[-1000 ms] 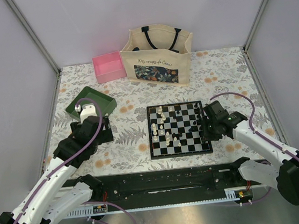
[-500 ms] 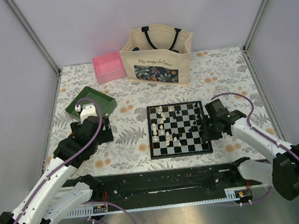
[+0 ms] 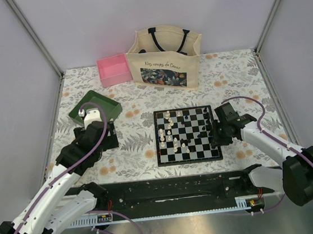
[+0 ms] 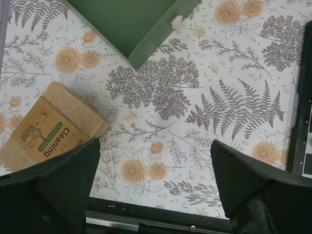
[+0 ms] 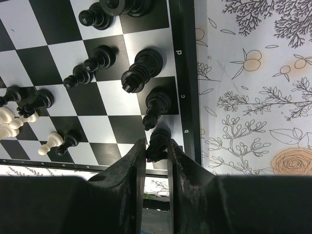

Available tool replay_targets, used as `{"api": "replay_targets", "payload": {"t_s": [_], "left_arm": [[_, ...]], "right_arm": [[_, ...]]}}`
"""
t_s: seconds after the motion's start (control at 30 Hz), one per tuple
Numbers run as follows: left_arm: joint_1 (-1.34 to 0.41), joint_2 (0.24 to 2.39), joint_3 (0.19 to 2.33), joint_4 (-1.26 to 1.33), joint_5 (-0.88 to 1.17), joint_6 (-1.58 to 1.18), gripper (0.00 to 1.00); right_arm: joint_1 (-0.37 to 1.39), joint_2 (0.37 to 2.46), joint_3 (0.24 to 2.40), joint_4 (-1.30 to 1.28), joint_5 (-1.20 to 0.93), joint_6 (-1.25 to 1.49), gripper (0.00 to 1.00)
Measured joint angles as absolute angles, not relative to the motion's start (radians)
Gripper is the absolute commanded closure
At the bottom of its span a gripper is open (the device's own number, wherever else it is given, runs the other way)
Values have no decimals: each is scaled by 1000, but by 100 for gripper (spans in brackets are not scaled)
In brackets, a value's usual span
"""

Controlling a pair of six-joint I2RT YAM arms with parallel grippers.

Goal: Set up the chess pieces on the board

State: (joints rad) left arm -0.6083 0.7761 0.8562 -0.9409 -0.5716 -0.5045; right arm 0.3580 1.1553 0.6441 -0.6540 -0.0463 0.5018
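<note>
The board (image 3: 189, 159) lies at the table's middle, with cream-white chess pieces (image 3: 170, 129) scattered on its left half and black ones (image 3: 207, 123) along its right side. My right gripper (image 3: 215, 135) hangs over the board's near right corner, shut on a black piece (image 5: 159, 140). That piece stands at the board's edge column, beside other black pieces (image 5: 141, 68). Several white pieces (image 5: 48, 142) show at the lower left of the right wrist view. My left gripper (image 4: 155, 170) is wide open over bare floral cloth, left of the board, holding nothing.
A green tray (image 3: 95, 104) sits far left, with a small cream thing (image 4: 176, 20) at its wall. A packaged sponge (image 4: 48, 127) lies beside my left finger. A pink box (image 3: 114, 69) and a tote bag (image 3: 164, 59) stand at the back. A black rail (image 3: 165, 189) runs along the near edge.
My right arm has shifted slightly, its forearm swinging a little while the gripper stays shut at the board's right edge. The left arm has not moved.
</note>
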Motion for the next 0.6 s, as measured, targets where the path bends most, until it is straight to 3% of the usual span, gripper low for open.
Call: {"api": "replay_targets", "payload": {"t_s": [0.6], "left_arm": [[-608, 776, 856, -941, -571, -505, 1]], "right_arm": [[350, 1159, 644, -647, -43, 502, 74]]}}
